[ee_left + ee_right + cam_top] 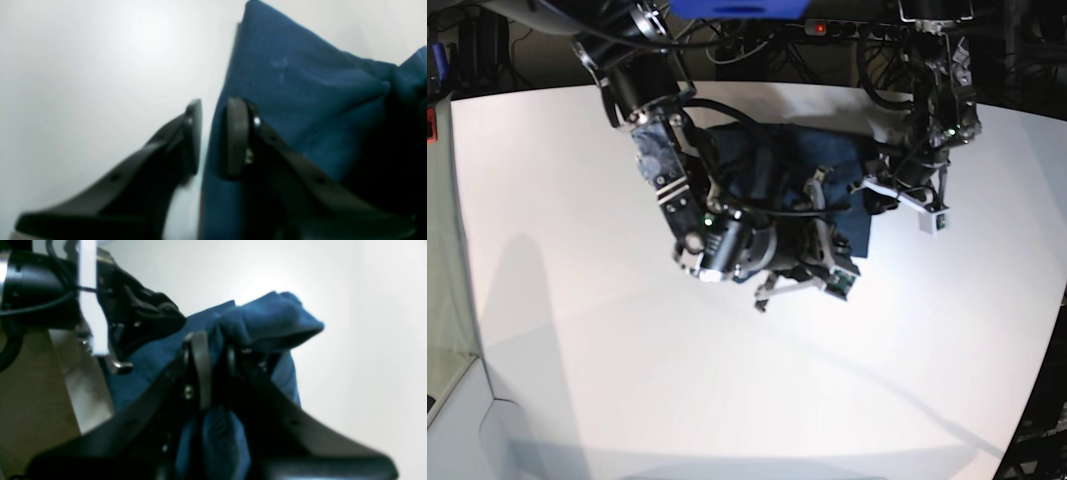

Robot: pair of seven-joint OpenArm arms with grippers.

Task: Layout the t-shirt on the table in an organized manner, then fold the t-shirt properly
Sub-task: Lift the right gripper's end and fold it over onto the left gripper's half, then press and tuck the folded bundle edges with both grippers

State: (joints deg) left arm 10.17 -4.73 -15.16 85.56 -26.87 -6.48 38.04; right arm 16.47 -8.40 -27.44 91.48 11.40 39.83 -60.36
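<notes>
**Between the right jaws, a bunch of navy cloth**

Between the two dark pads of the right gripper (213, 373), nearly closed together, sits a pinched fold of the t-shirt (267, 323); navy fabric bulges above the fingertips and hangs down below them, so the grip is plainly on the cloth. Behind that fold, the other arm's black wrist and cabling fill the upper left of the right wrist view.

The left gripper (215, 136) has its pads a narrow gap apart. Its right-hand pad lies against the t-shirt (293, 100) at the cloth's edge, its left-hand pad over bare white table (83, 66); whether cloth lies in the gap I cannot tell, as the view is blurred.

Seen from the base camera, the t-shirt (772, 165) lies bunched toward the far middle of the table (627, 380), largely hidden under the two arms. The right gripper (805, 285) is at its near edge, the left gripper (882, 190) at its side edge.
</notes>
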